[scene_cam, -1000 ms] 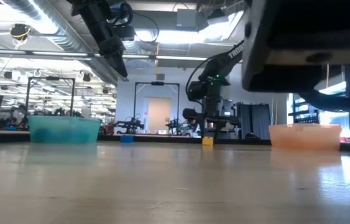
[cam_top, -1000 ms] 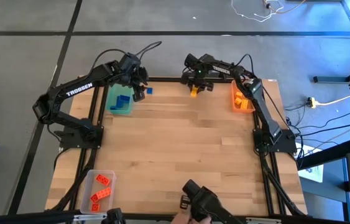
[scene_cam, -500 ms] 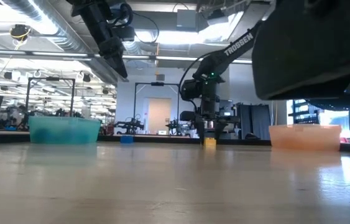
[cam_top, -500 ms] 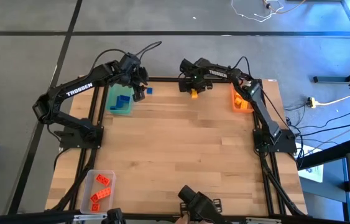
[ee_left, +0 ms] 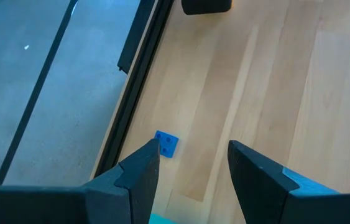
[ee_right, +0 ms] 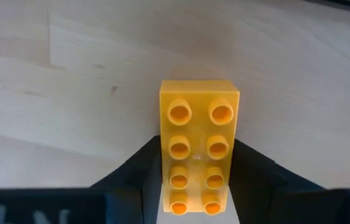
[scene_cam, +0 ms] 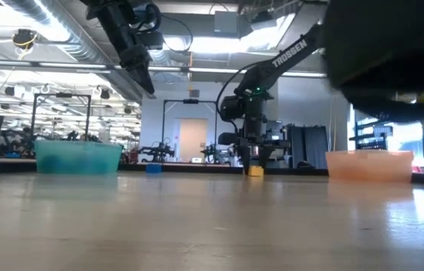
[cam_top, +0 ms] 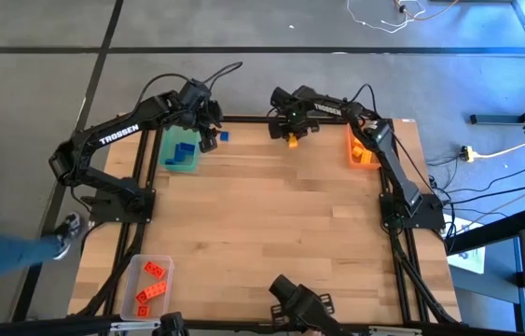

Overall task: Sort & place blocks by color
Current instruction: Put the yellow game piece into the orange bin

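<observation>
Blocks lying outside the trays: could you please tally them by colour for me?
blue block: 1
yellow-orange block: 1
Total: 2

High camera hangs overhead, straight down on the whole bench (cam_top: 271,224). Low camera sits at bench-top level, looking across into the room. Left wrist camera peers down from well above; right wrist sits close on the yellow brick (ee_right: 198,145), shared with high and low views.
</observation>
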Robot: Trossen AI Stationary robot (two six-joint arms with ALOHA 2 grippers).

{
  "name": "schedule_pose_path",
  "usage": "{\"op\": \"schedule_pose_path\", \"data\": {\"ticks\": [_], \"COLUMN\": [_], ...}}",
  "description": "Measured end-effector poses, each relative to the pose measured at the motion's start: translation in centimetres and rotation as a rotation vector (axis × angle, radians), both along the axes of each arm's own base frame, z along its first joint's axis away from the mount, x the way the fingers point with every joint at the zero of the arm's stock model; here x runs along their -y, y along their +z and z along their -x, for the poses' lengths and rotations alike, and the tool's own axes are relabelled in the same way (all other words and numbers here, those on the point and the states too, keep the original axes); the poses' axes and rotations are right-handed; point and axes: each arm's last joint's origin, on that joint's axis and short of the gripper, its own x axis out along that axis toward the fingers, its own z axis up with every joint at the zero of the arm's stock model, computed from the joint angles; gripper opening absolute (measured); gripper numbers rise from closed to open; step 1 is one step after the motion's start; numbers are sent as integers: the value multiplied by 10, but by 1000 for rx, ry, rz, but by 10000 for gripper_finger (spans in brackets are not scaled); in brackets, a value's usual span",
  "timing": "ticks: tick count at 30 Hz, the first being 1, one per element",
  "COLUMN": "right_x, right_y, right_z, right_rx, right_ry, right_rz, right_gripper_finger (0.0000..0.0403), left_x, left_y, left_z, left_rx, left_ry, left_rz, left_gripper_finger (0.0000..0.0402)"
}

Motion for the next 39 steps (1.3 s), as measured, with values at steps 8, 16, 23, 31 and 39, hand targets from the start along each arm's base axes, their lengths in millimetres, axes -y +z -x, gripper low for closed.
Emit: {"op": "schedule_pose_path", "data": {"ticks": [8, 16, 23, 31, 39], "right_x": [2, -4, -11, -23, -37], "right_y": [15, 56, 80, 114, 165], "right_z": [3, 11, 14, 17, 35], "right_rx": [-65, -234, -175, -119, -45], "right_ry": [213, 391, 483, 552, 556], "right_rz": [-20, -38, -66, 0, 100], "right_gripper_finger": [143, 143, 143, 143, 143], "left_x": [0, 0, 0, 0, 0], "left_y": [0, 0, 0, 0, 0], "left_z": [0, 0, 0, 0, 0], "left_rx": [0, 2, 2, 3, -2], "left_ry": [0, 0, 0, -1, -7], "left_rz": [0, -1, -2, -1, -11], "left_gripper_finger": [181, 181, 181, 181, 181]}}
